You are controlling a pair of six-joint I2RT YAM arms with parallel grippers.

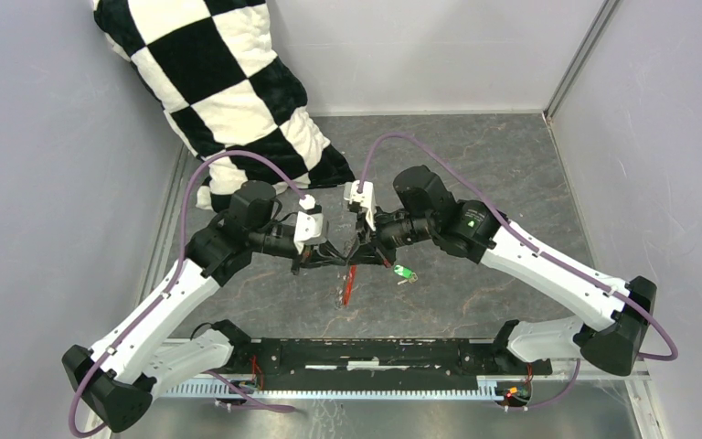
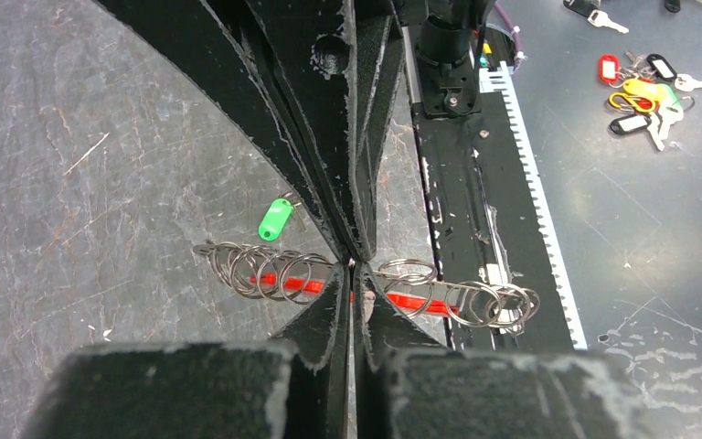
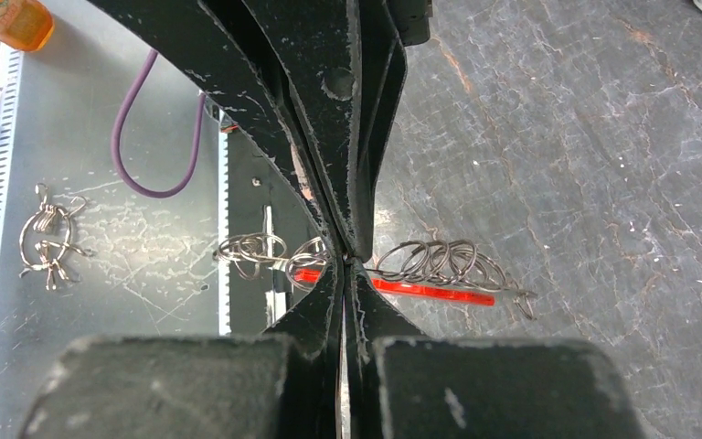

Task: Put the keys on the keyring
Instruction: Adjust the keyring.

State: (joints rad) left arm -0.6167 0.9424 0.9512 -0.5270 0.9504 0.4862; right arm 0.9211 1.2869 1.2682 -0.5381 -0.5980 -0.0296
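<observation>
1. Left hand (image 2: 351,280) is seen shut, its tips pinched on a link of the keyring (image 2: 285,283). Right hand (image 3: 345,274) is closed on the same chain from the opposite side.
2. Keyring is held between both hands at mid-tabletop (image 1: 475,155). The long axis of its red tag (image 1: 350,283) is directed from the hands toward the near edge.
3. Green-headed key (image 1: 405,272) is found lying just right of the hands, apart from the rings, with its head seemingly turned toward them.
4. No key is judged threaded; pickup and threading are left to be done.
5. Checkered cushion (image 1: 228,91) is noted at far left.
</observation>
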